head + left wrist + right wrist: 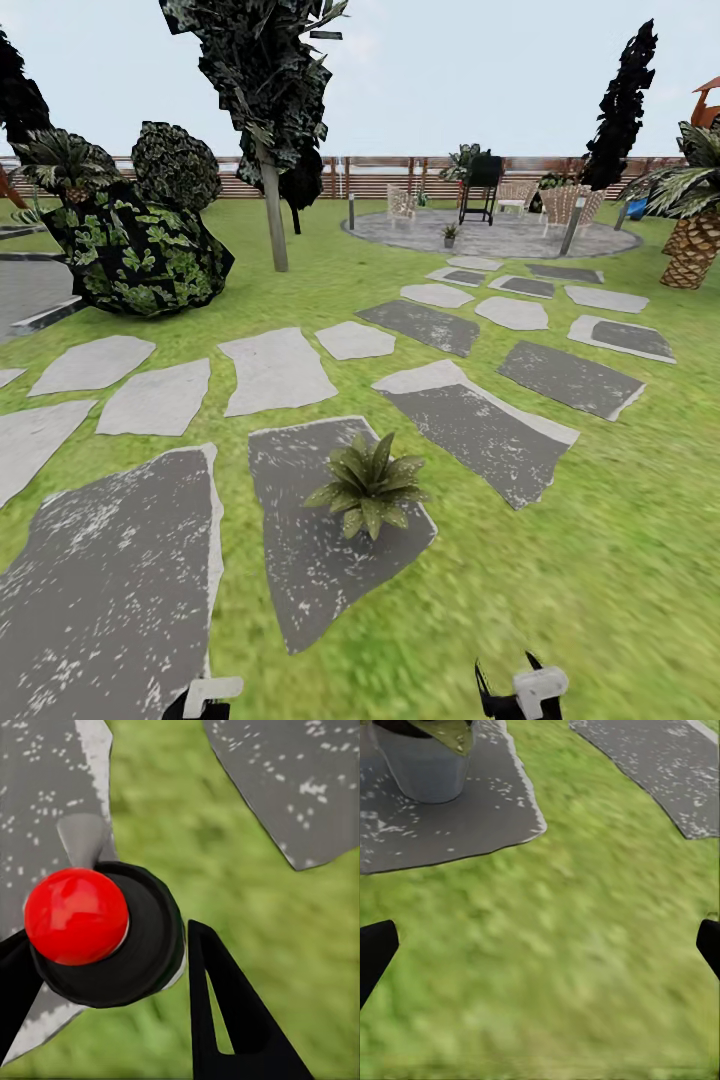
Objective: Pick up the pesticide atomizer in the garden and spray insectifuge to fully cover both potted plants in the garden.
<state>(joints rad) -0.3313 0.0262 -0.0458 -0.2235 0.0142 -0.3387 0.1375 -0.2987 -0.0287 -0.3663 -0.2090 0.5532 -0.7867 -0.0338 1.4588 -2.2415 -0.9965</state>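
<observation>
The left tool (112, 967) grips the atomizer (105, 934), red tip toward the camera. The right tool (540, 945) gapes wide, empty, over open grass. One plant (368, 485) sits frame centre on a stone (300, 560); another, probably, far off on the patio (500, 240).

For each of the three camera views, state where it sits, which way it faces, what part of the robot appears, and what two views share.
Head view: high on the robot, facing forward and down over the lawn; both wrists show at the bottom edge.
Left wrist view: along the left gripper, jaws shut on the pesticide atomizer.
Right wrist view: along the right gripper, jaws wide apart, above grass.
Shared: head and right wrist views both show the potted plant on its stepping stone.
</observation>
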